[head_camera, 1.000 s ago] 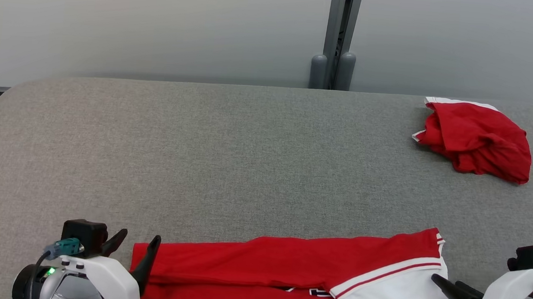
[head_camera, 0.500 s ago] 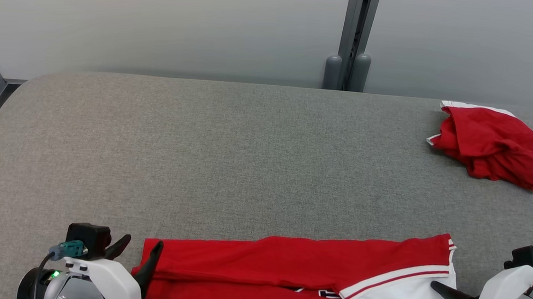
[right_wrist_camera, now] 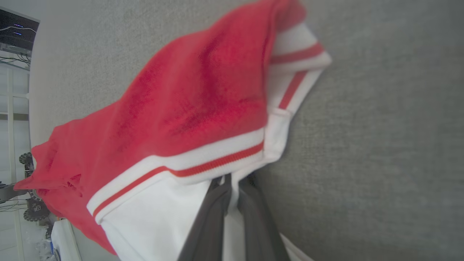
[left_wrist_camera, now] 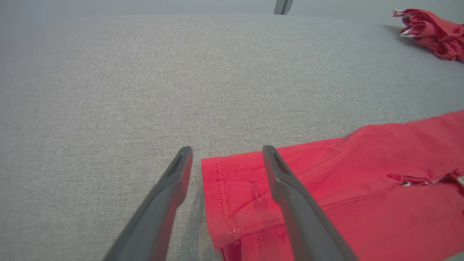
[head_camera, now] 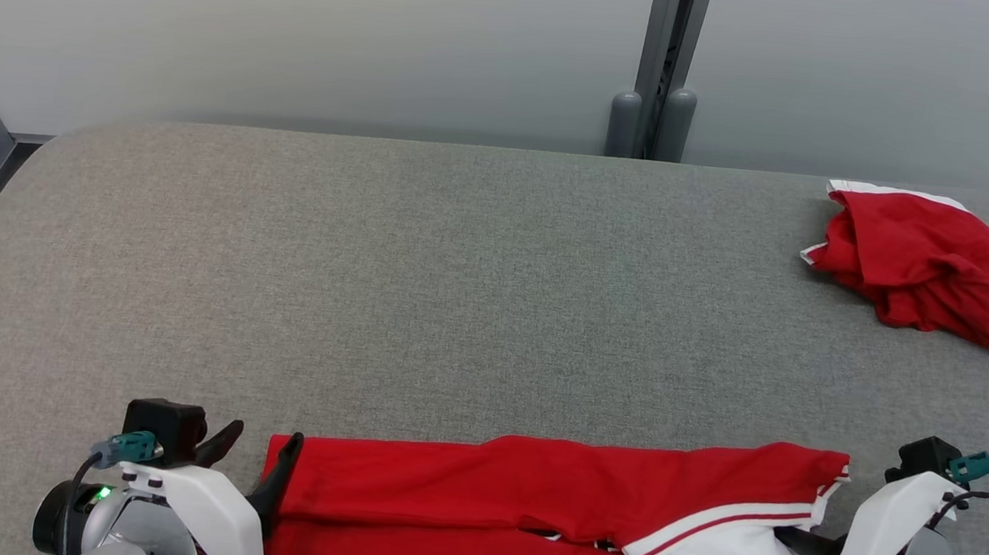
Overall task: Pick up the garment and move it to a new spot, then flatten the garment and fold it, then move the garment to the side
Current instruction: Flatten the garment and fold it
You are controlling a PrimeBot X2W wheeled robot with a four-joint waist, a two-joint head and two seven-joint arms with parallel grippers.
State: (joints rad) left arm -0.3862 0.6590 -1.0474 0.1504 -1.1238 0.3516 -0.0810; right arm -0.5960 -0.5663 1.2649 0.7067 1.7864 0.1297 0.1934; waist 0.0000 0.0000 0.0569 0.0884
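At 6 o'clock on table (head_camera: 460,266), our shirt (head_camera: 530,492) lies as long red strip, white sleeve twd 5. R gripper (right_wrist_camera: 235,179) pinches white sleeve cloth. L gripper (left_wrist_camera: 227,148) spread, fingers astride hem corner at 7. We see red bundle (head_camera: 924,263) at 2, well apart.

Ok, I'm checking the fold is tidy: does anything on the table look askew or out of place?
Yes. A second red garment lies crumpled at the far right of the table. On the near garment, the white striped end bunches up where the shut right gripper pinches it.
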